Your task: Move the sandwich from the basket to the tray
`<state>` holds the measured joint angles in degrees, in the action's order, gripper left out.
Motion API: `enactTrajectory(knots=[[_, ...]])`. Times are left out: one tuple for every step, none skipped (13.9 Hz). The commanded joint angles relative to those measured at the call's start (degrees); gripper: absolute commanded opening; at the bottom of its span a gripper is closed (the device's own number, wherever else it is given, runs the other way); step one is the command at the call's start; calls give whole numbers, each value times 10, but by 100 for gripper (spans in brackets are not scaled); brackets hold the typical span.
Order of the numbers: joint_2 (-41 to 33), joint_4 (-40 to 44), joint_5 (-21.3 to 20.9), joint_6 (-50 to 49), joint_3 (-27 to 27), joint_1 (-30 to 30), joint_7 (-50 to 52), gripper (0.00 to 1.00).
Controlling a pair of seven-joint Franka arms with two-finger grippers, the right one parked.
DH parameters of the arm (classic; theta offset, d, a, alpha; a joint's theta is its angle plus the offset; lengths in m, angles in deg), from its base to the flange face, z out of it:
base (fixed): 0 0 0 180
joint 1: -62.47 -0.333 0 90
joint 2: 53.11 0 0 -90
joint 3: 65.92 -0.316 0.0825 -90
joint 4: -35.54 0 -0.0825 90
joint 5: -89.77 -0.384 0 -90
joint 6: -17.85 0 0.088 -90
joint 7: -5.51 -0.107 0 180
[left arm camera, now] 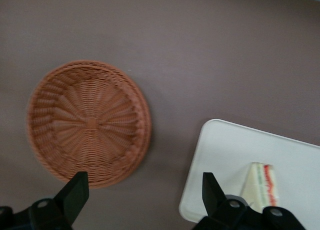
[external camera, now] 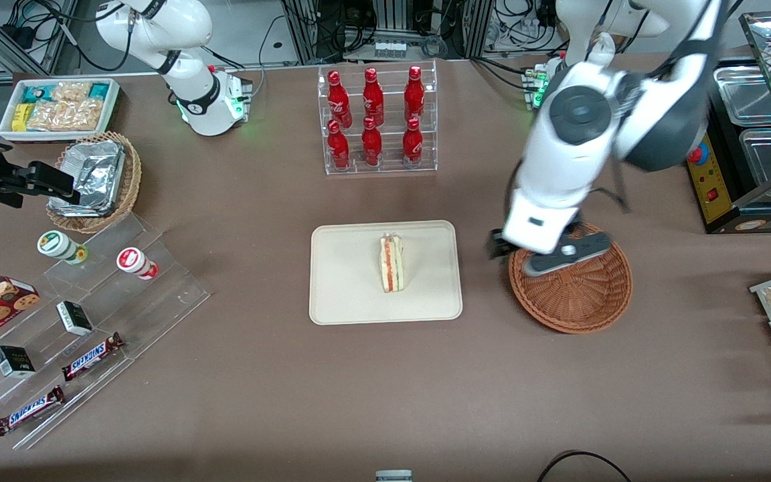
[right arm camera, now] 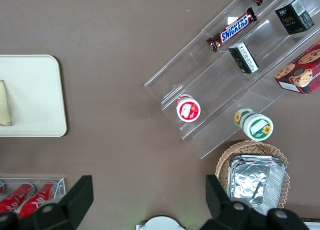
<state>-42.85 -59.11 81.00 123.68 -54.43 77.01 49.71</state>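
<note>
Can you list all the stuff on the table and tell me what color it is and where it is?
sandwich: 1, pale with red and green layers, on the tray
tray: 1, cream, middle of the table
basket: 1, reddish-brown, empty, beside the tray
bottles: 6, red, in a clear rack
foil basket: 1, tan, toward the parked arm's end
chocolate bars: 2, brown, on clear steps
gripper: 1, black, open, above the basket's edge

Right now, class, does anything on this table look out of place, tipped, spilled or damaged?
Nothing stands out. The sandwich lies on the tray, intact. The basket sits upright and empty beside it. The end effector hangs open above the basket, holding nothing.
</note>
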Motion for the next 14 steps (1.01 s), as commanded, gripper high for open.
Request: enactTrajectory(knots=[[-65,-41,25,-29,5,-51,-85,100],[-77,-40,45,-41,5,-73,-125,100],[-86,-40,52,-55,5,-94,-163,100],[-95,-40,52,-70,5,-105,-189,100],[-101,-39,52,-80,4,-113,-211,100],[-108,-39,53,-92,4,-131,-243,100],[-109,-36,53,-113,4,-140,-286,100],[-112,-34,56,-127,3,-147,-321,100],[-117,-34,57,-130,3,-163,-343,100],[-119,-33,57,-135,4,-173,-360,100],[-125,-32,57,-141,2,-174,-371,100],[-125,-31,56,-142,-7,-174,-373,100],[-121,-23,56,-142,-22,-167,-369,100],[-117,-13,56,-143,-24,-167,-365,100]])
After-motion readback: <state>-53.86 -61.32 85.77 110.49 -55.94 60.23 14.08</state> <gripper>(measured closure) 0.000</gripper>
